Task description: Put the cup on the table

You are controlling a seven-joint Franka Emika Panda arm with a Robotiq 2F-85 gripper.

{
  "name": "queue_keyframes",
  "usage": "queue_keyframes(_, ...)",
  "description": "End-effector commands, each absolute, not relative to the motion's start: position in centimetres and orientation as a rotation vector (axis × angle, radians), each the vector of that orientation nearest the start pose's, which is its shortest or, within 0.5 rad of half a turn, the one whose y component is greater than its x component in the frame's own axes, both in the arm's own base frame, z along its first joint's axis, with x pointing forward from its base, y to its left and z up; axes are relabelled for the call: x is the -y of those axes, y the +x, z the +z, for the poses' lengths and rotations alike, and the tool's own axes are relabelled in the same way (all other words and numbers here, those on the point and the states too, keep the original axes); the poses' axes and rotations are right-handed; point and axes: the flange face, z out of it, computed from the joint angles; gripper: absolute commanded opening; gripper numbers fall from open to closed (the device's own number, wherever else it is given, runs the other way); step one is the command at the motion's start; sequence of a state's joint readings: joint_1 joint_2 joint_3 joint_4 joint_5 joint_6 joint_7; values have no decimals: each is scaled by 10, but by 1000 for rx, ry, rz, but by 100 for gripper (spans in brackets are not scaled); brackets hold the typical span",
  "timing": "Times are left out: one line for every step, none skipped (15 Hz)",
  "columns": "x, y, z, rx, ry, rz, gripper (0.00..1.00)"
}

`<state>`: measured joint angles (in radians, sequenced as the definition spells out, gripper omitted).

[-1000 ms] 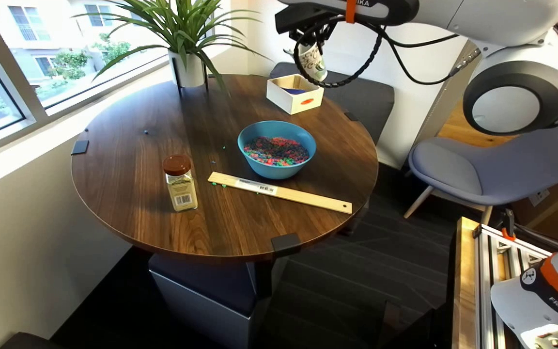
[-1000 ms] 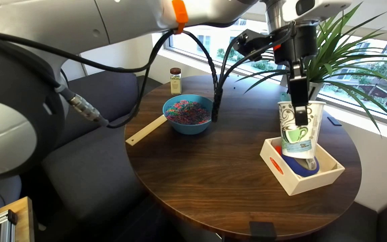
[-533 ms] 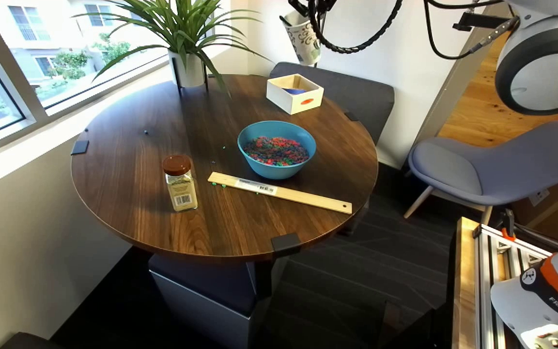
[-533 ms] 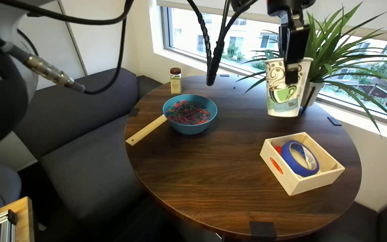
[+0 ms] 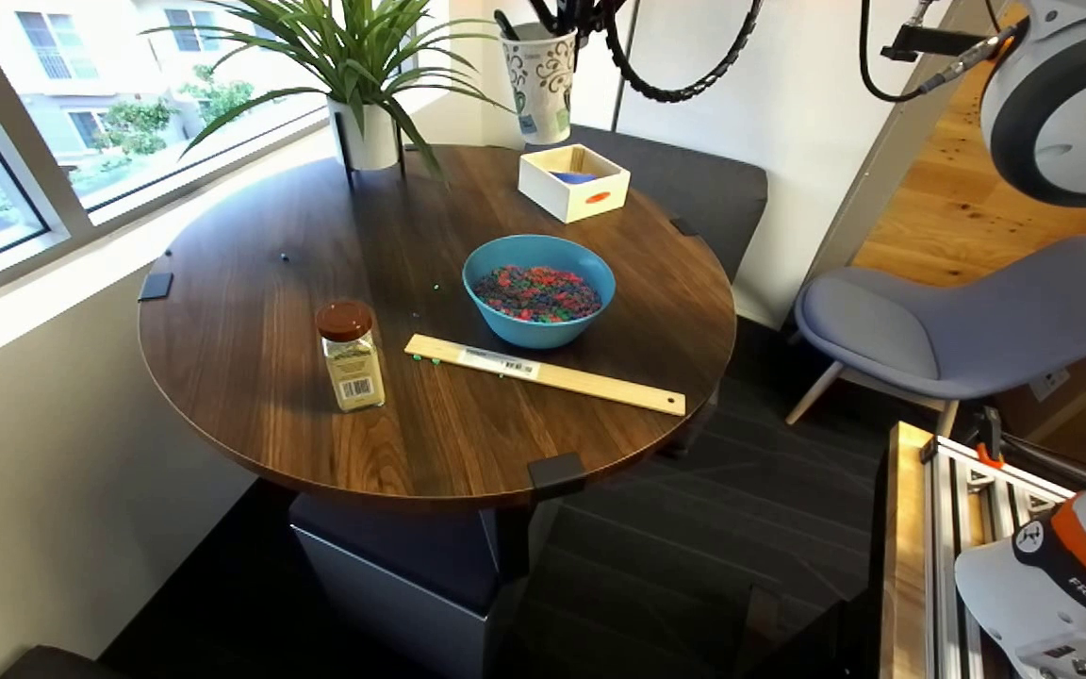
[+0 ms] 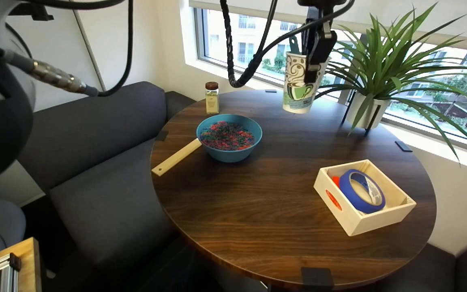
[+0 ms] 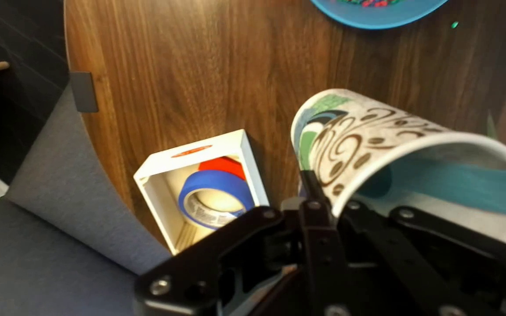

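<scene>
The cup is a white paper cup with a brown swirl and green mug print. It hangs in the air above the table, slightly tilted, and shows also in an exterior view and in the wrist view. A teal utensil stands inside it. My gripper is shut on the cup's wall at the rim, with one finger outside; the other fingertip is hidden. The gripper's fingers show in an exterior view too. The table is round and dark brown.
A wooden box holds blue tape. A blue bowl with speckled contents, a wooden ruler and a brown-lidded jar are on the table. A potted plant stands by the window.
My gripper has lifted the cup up from over the wooden box and carried it sideways, away from the box. The cup hangs more upright in an exterior view. The objects on the table have not moved.
</scene>
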<state>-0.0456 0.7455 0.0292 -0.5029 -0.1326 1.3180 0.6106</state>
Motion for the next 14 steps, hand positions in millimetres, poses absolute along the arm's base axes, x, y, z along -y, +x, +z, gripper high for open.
queue_keyframes(47,705,597,-902,-2940,0,0)
queue_keyframes(53,703,587,-921,-2910,80,0)
queue_keyframes(43,707,598,-959,-2969,-43,2)
queue_keyframes(48,707,592,-955,-2948,1,2)
queue_keyframes(54,707,588,-955,-2935,19,2)
queue_keyframes(57,707,587,-954,-2928,27,2)
queue_keyframes(58,707,586,-952,-2925,31,2)
queue_keyframes(57,707,586,-949,-2925,33,2)
queue_keyframes(56,708,585,-945,-2924,35,2)
queue_keyframes(55,708,585,-942,-2924,35,0)
queue_keyframes(60,712,585,-923,-2968,-30,0)
queue_keyframes(67,712,582,-844,-3020,-31,0)
queue_keyframes(79,713,577,-761,-3088,-40,0)
queue_keyframes(89,715,577,-671,-3111,-68,0)
